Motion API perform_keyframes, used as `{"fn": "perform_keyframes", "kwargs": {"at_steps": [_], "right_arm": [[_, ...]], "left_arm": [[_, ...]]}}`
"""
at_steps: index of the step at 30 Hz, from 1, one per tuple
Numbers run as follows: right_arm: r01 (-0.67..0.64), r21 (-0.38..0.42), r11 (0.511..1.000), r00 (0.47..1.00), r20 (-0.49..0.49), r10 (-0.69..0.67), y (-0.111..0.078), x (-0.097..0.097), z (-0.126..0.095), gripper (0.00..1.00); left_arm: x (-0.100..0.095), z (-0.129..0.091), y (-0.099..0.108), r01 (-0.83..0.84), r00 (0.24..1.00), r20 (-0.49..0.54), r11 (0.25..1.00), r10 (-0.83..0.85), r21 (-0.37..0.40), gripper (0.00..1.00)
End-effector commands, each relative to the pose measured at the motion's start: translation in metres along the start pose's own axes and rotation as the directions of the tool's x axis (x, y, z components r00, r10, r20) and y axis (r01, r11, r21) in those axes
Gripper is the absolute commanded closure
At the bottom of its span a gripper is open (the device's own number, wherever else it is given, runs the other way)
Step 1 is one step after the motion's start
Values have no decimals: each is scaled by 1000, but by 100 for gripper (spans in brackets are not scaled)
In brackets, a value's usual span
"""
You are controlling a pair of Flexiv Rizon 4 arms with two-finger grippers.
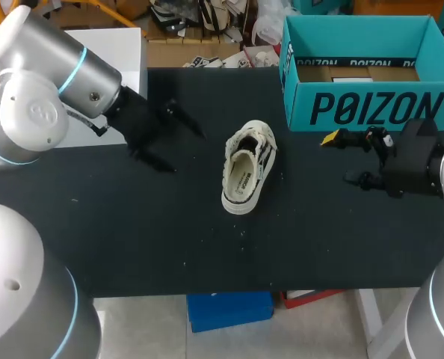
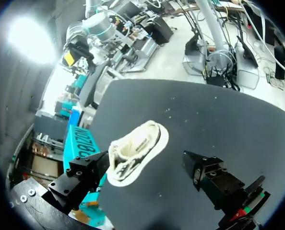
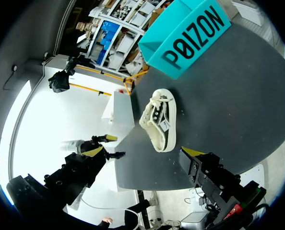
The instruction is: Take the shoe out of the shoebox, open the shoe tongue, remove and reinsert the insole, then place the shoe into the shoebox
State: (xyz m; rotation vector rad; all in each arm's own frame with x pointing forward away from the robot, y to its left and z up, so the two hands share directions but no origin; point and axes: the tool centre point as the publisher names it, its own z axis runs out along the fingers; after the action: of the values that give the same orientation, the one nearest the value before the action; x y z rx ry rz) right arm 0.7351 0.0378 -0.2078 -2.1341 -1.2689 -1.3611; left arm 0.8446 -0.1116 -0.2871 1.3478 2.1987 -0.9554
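A cream low sneaker (image 1: 248, 168) with dark side stripes stands on its sole mid-table, heel toward the front edge, its insole showing inside. The teal shoebox (image 1: 360, 71) stands with its top uncovered at the back right. My left gripper (image 1: 179, 142) hovers left of the shoe, open and holding nothing. In the left wrist view the shoe (image 2: 137, 151) lies just ahead of the spread fingers (image 2: 85, 175), with the shoebox (image 2: 82, 148) to the left. My right gripper (image 1: 341, 158) is open to the right of the shoe, in front of the box. From the right wrist the shoe (image 3: 159, 124) and the box (image 3: 188, 33) lie ahead.
The black table (image 1: 132, 239) stretches wide in front of the shoe. A white block (image 1: 125, 52) borders the table's back left corner behind my left arm. The shoebox's front wall stands close behind my right gripper.
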Motion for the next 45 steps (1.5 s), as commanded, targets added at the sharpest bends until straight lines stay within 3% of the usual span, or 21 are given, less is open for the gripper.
{"fn": "perform_keyframes", "kwargs": {"at_steps": [1, 13, 18, 23, 27, 31, 36, 38, 39, 40, 45], "right_arm": [[-1, 0, 1000, 1000, 0, 1, 0, 0, 1, 0], [-1, 0, 1000, 1000, 0, 1, 0, 0, 1, 0], [-1, 0, 1000, 1000, 0, 1, 0, 0, 1, 0], [-1, 0, 1000, 1000, 0, 1, 0, 0, 1, 0], [152, 105, 983, 971, 171, -168, 25, 13, 7, 0], [273, 231, 934, 900, 282, -333, 39, 26, 24, 0], [409, 373, 833, 749, 384, -539, 46, 36, 50, 0], [456, 446, 770, 651, 423, -630, 46, 38, 62, 0], [489, 496, 717, 556, 456, -695, 46, 37, 69, 0], [525, 581, 622, 387, 489, -782, 45, 36, 75, 0], [525, 581, 622, 387, 489, -782, 45, 36, 75, 0]], "left_arm": [[11, -14, -5, 454, 879, 109, 884, -465, 111, 0], [55, -33, 7, 799, 520, 107, 527, -847, 290, 0], [68, -34, 10, 857, 299, 56, 294, -953, 423, 0], [68, -34, 10, 857, 299, 56, 294, -953, 423, 0], [68, -34, 10, 857, 299, 56, 294, -953, 423, 0], [68, -34, 10, 857, 299, 56, 294, -953, 423, 0], [68, -34, 10, 857, 299, 56, 294, -953, 423, 0], [68, -34, 10, 857, 299, 56, 294, -953, 423, 0], [68, -34, 10, 857, 299, 56, 294, -953, 423, 0], [68, -34, 10, 857, 299, 56, 294, -953, 423, 0], [68, -34, 10, 857, 299, 56, 294, -953, 423, 0]]}}
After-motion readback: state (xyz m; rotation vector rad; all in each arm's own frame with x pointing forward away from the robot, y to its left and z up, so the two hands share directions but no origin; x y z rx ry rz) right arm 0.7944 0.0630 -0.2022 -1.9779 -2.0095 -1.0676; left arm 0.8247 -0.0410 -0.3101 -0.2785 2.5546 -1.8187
